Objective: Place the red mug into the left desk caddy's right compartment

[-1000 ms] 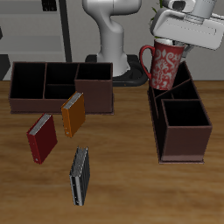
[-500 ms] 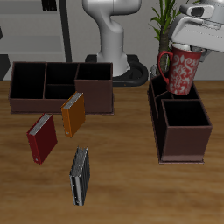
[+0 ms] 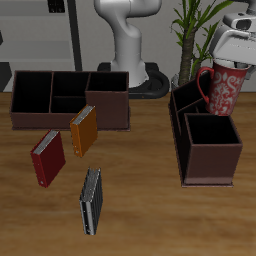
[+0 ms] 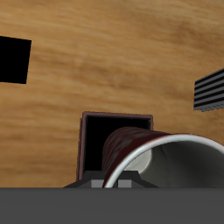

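The right compartment (image 3: 213, 143) gapes unobstructed, its walls the only barrier

Count on inspection: two desk caddies, namely the left desk caddy (image 3: 205, 140), seen broadside, and a second caddy (image 3: 68, 98), seen end-on. Each caddy has four compartments. One red mug (image 3: 224, 90) is present. Three books lie on the table: one red book (image 3: 47, 158), one orange book (image 3: 83, 131) and one dark book (image 3: 91, 200). One potted plant (image 3: 193, 30) stands behind the table.
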Tool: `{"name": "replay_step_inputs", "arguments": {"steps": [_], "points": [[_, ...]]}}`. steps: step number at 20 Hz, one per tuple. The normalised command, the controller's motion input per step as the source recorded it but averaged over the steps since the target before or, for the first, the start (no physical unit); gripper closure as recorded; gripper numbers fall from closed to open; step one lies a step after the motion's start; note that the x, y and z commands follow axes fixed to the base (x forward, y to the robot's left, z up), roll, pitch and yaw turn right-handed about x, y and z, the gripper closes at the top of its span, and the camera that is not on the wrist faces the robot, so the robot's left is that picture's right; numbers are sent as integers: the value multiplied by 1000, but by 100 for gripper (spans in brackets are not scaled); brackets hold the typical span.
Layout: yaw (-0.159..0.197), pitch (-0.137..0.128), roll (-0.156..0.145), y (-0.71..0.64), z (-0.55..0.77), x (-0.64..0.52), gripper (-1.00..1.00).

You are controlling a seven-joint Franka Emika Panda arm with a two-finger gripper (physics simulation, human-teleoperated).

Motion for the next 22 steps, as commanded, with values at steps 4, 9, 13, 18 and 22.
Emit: {"name": "replay_step_inputs", "arguments": {"steps": [4,9,13,18,22], "points": [[17,30,43,169,-272,46,100],[-39,35,25,89,-213,135,100],[-15,35,4,59,-282,117,100],[-1,20,-23,-66,-254,133,100],[-7,26,-23,-141,-167,23,100]]}}
